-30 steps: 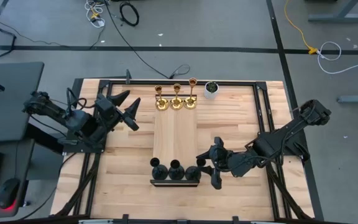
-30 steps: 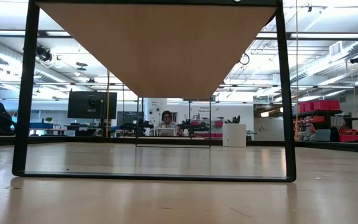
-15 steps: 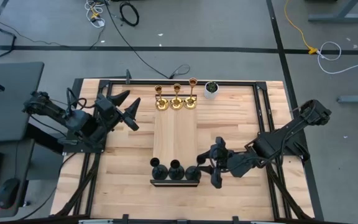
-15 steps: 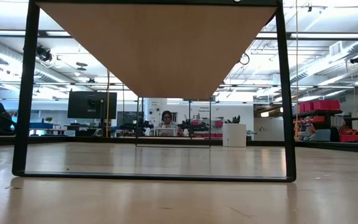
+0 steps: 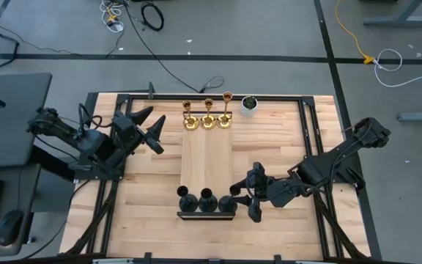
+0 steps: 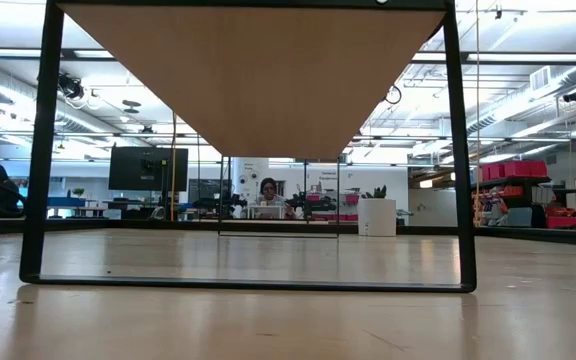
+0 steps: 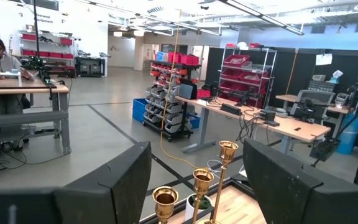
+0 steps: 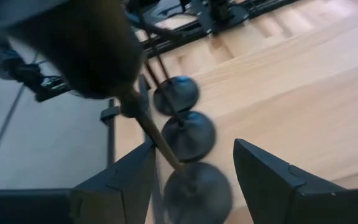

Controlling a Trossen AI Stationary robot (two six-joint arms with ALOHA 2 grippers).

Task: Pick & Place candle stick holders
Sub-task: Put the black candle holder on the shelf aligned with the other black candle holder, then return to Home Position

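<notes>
Step in hand: withdrawal after setting down a black holder, judged from the pose of the right hand [image 5: 242, 199], which sits just right of the near row with its fingers spread around the rightmost black candle stick holder [image 5: 228, 203].
Right hand state: released; in the right wrist view the two fingers stand apart with the holder's stem and base [image 8: 189, 184] between them, and no contact is visible.
Left hand: waiting at the far left of the bench [image 5: 269, 139], lifted and facing the gold row; its fingers [image 7: 114, 180] are spread wide and hold nothing.
Black holders: three in a row at the near edge of the central board [image 5: 207, 158], standing on a dark strip; the middle black holder [image 5: 206, 199] and left black holder [image 5: 186, 198] lie well clear of the hand.
Gold holders: three gold candle stick holders [image 5: 208, 117] in a row at the far edge of the board, beside a small white pot [image 5: 248, 105].
Orientation: every holder stands upright, long axis vertical, flared base down and cup up.
Next move, as a judgement: drawing the open hand back clear of the thin stem, then a retreat to the right side of the bench, with the holder left standing.
Low view: shows only the bench frame and the room beyond.
</notes>
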